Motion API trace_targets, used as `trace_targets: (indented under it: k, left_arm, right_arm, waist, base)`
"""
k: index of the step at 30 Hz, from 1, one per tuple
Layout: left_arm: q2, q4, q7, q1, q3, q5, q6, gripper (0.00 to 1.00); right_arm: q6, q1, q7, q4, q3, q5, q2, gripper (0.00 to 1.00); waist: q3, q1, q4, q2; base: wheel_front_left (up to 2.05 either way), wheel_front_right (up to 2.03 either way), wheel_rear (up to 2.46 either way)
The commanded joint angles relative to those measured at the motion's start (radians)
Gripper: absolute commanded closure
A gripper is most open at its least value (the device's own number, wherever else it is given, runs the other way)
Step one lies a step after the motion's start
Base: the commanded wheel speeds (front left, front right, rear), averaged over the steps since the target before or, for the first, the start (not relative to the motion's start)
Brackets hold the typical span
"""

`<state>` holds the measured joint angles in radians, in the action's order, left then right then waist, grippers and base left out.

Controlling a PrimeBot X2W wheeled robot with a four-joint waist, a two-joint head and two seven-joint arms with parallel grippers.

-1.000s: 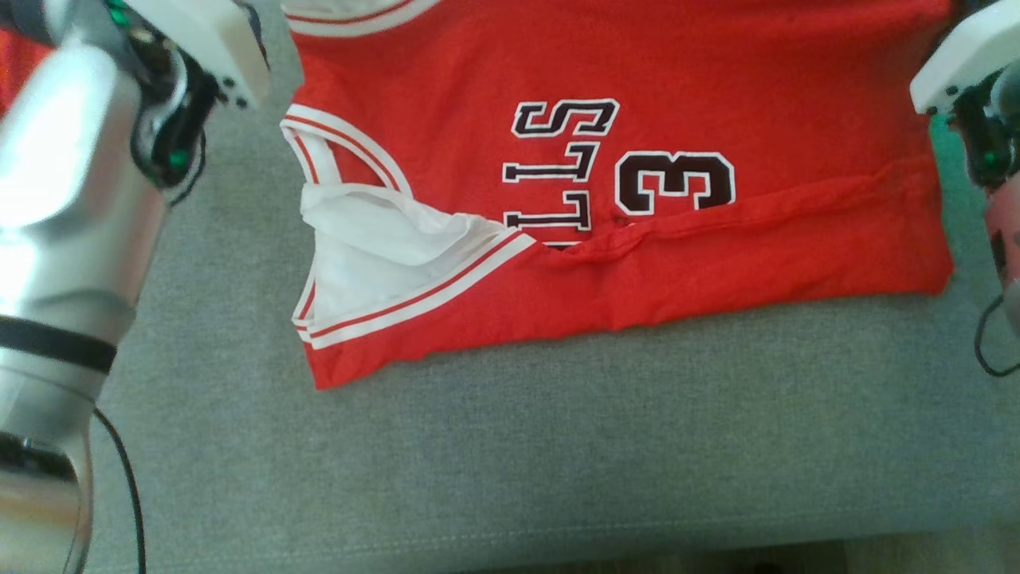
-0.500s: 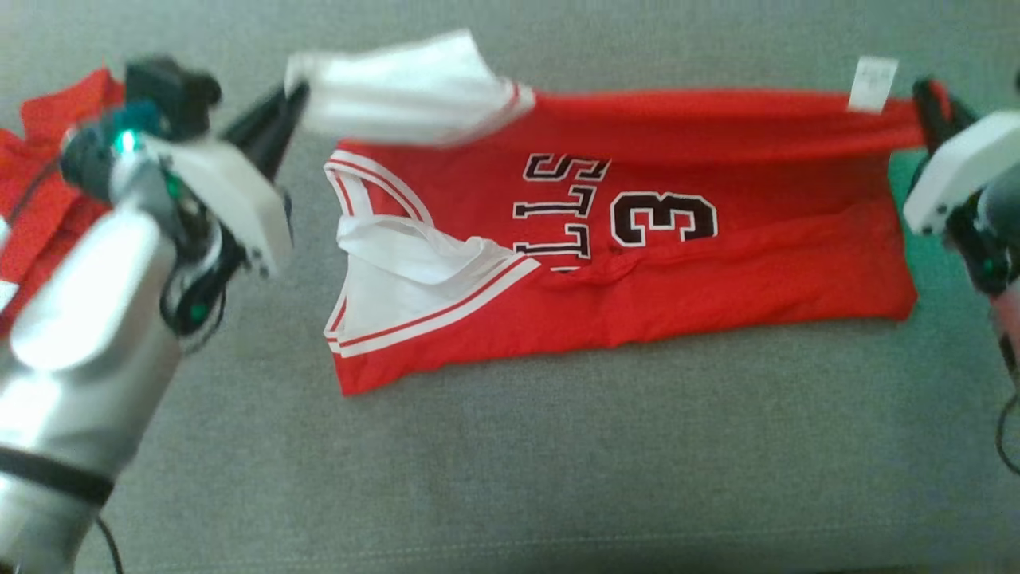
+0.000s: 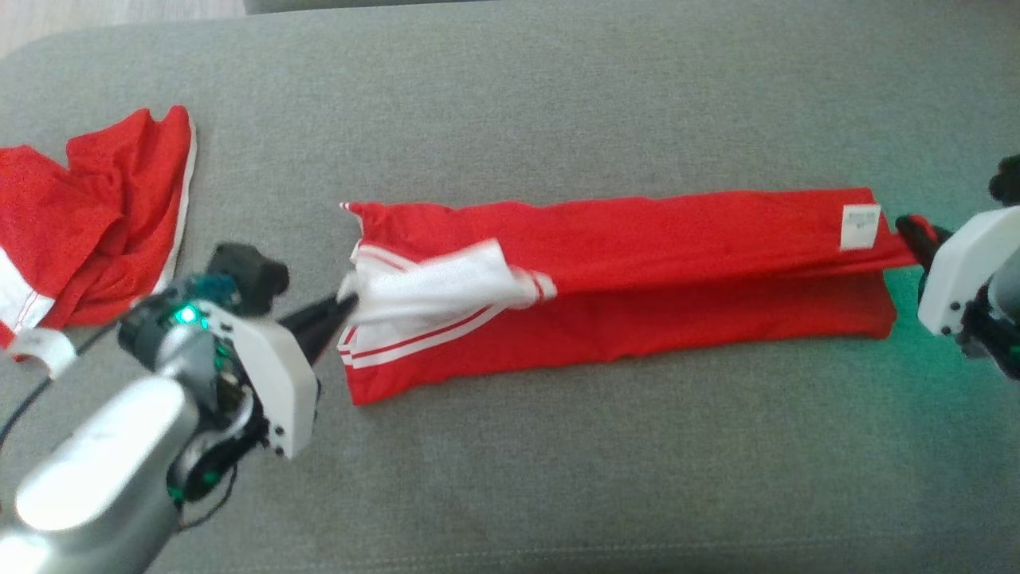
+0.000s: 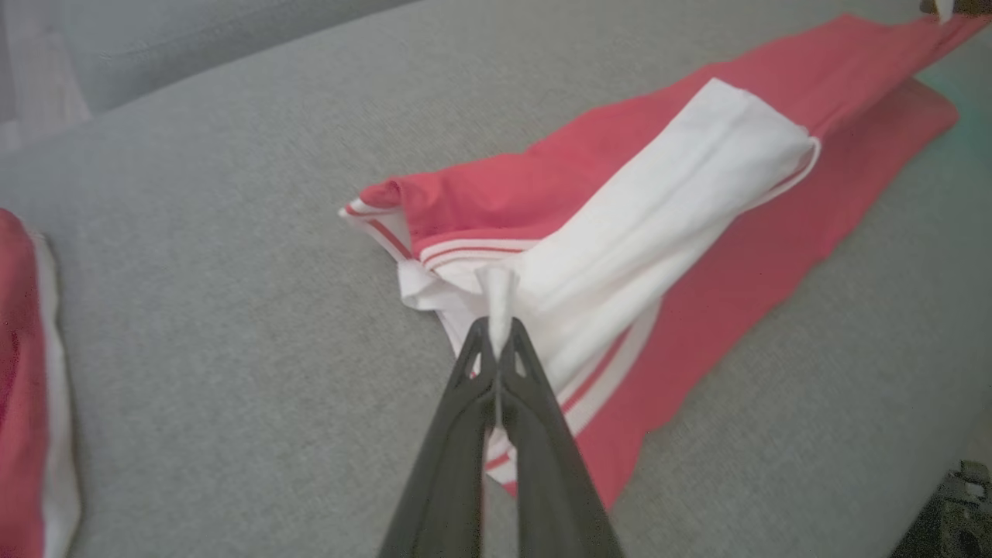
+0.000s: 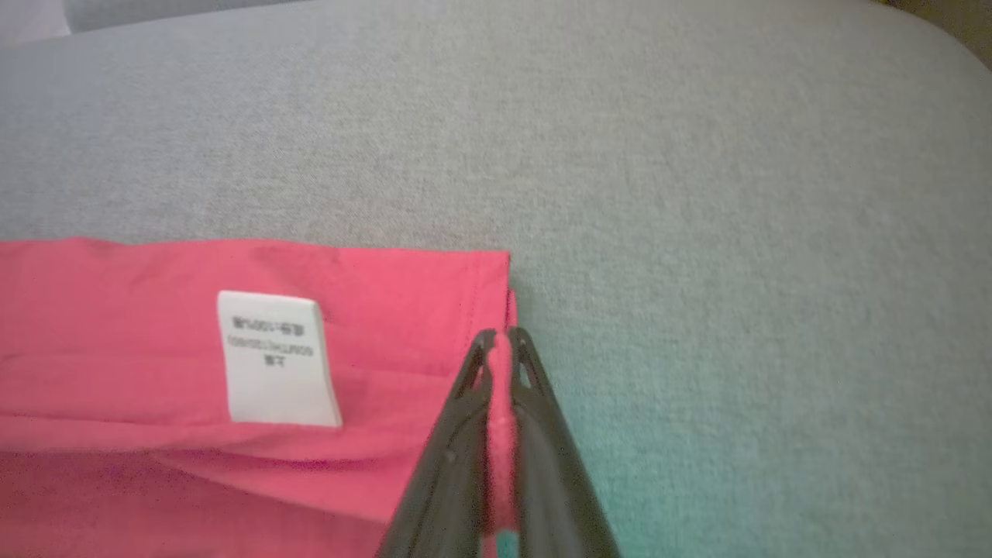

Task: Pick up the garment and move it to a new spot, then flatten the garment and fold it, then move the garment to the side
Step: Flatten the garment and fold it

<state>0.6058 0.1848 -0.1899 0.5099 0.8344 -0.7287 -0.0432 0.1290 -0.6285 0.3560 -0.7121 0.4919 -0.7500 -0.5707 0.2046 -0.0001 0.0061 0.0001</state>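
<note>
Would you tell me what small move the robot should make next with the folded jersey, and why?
Probably lower both ends and let go. The jersey already lies doubled lengthwise on the grey cushion; the left gripper is shut on its white end and the right gripper on its red hem corner, the top layer stretched between them.

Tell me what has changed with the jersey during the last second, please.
The left gripper and right gripper carried the far edge of the jersey toward the robot, over the print, which is now hidden. Both stay shut on it. The other red garment did not move.
</note>
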Motion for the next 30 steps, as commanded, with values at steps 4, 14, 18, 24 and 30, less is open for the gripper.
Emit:
trace_targets:
  k: [4,14,18,24,30]
  left_arm:
    - [0.067,-0.054,-0.010,0.013,-0.024,0.025,0.025,1.00]
    - [0.038,0.018,0.051,-0.008,0.001,0.080,0.065,0.00]
    - [0.001,0.052,0.135,-0.017,-0.039,0.068,0.112,0.00]
    - [-0.072,0.062,0.322,-0.050,-0.182,-0.037,0.180,0.00]
    - [-0.144,0.022,0.443,-0.111,-0.328,-0.113,0.195,0.00]
  right_arm:
    - [0.002,0.042,0.038,0.055,0.000,-0.009,-0.039,1.00]
    - [0.002,0.084,0.056,0.083,-0.065,0.016,-0.018,0.00]
    - [0.002,0.090,-0.040,0.118,-0.137,0.038,0.012,0.00]
    - [0.002,0.128,-0.238,0.208,-0.211,0.088,0.085,0.00]
    - [0.002,0.193,-0.419,0.267,-0.272,0.183,0.165,0.00]
  waist:
    - [0.002,0.0001,-0.009,-0.0001]
    - [-0.017,0.0001,-0.024,-0.0001]
    - [-0.037,0.0001,-0.024,-0.0001]
    - [-0.076,0.0001,-0.019,-0.0001]
    - [-0.114,0.0001,-0.009,-0.0001]
  base:
    - [0.00,0.00,0.00]
    - [0.00,0.00,0.00]
    - [0.00,0.00,0.00]
    - [0.00,0.00,0.00]
    - [0.00,0.00,0.00]
